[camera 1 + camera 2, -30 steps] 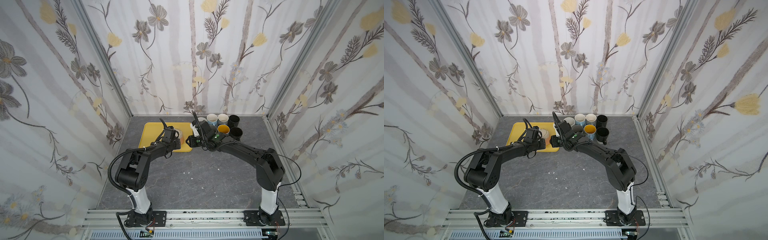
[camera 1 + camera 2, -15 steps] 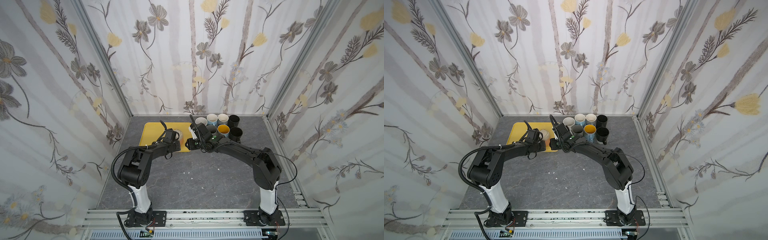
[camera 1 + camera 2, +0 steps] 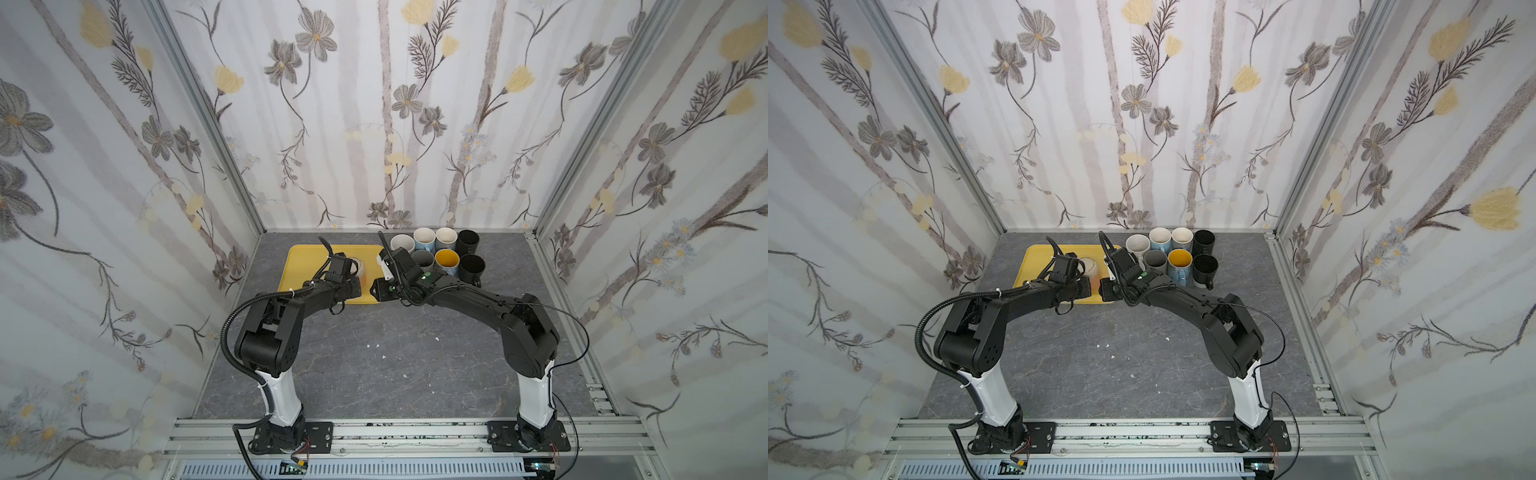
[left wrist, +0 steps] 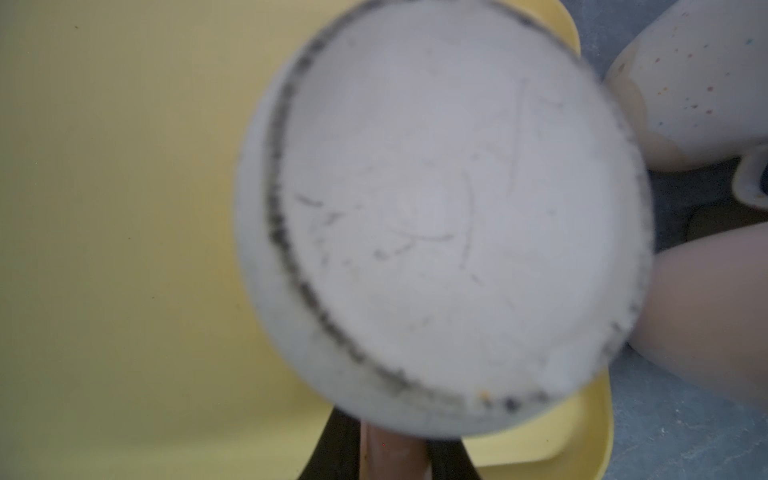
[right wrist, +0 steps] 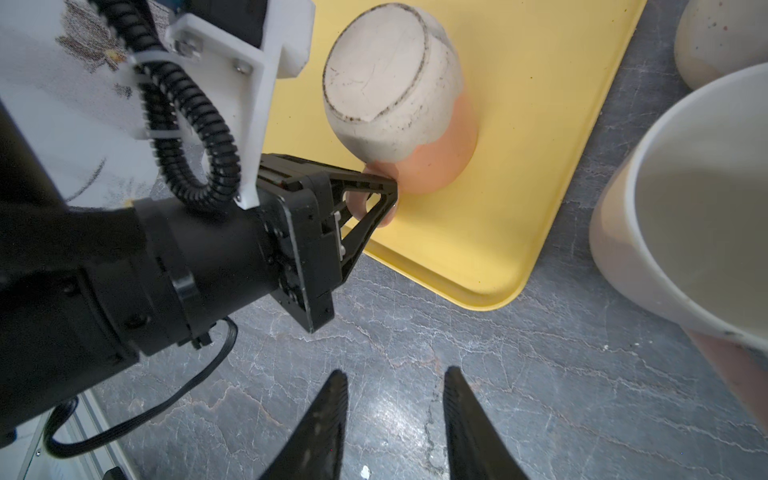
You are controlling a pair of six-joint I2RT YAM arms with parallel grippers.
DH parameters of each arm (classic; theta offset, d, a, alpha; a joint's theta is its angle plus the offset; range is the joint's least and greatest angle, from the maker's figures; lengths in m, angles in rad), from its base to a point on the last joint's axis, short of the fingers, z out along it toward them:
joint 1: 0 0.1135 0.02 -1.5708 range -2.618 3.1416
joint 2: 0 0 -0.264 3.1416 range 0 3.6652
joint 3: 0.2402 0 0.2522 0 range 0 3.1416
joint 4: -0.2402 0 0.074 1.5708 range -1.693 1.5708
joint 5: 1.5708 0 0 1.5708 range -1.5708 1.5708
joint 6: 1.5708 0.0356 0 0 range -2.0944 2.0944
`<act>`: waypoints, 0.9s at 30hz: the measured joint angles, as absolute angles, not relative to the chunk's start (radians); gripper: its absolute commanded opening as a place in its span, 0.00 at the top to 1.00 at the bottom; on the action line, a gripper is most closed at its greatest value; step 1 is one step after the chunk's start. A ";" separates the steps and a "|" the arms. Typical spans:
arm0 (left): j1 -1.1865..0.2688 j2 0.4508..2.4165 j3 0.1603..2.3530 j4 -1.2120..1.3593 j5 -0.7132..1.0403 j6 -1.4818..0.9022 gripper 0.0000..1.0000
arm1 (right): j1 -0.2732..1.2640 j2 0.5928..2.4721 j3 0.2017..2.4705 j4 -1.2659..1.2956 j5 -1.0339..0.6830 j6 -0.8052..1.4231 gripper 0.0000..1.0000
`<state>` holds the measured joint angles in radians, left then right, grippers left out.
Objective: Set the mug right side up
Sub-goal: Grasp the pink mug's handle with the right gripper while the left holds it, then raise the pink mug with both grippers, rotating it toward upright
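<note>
Left hand clamps the handle — the flip can start!

The left hand (image 5: 384,195) has snapped together from a brief opening a moment ago, and in the right wrist view it's pinched on the handle (image 5: 370,189) of the mug (image 5: 395,99), which sits bottom-up on the yellow tray (image 5: 540,137) near its tabletop-side edge. That means the grip is set; my read is lift and roll come next. The left arm reaches low and level across the tray in both top views, hand at the mug's side (image 3: 356,266). The right hand (image 5: 395,419) hovers over the grey tabletop (image 5: 498,374) just off the tray, fingers apart and empty, beside the upright mugs (image 3: 440,249).
</note>
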<state>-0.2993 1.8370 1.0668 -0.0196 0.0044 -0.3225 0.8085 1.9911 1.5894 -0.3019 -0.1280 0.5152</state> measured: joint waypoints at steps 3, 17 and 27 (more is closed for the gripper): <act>-0.290 1.837 1.072 -0.022 0.004 -0.313 1.00 | 0.809 1.991 1.589 -0.301 -0.128 0.515 0.61; -0.168 1.700 0.832 0.204 0.215 -0.442 1.00 | 0.798 1.936 1.518 -0.246 -0.122 0.504 0.61; -0.098 1.620 0.641 0.501 0.431 -0.735 1.00 | 0.786 1.890 1.474 -0.146 -0.184 0.551 0.62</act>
<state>-0.0982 1.6196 0.6407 0.5014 0.4309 -0.7353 0.7856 1.8904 1.4742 -0.1463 -0.1837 0.5507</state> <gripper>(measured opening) 0.130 0.381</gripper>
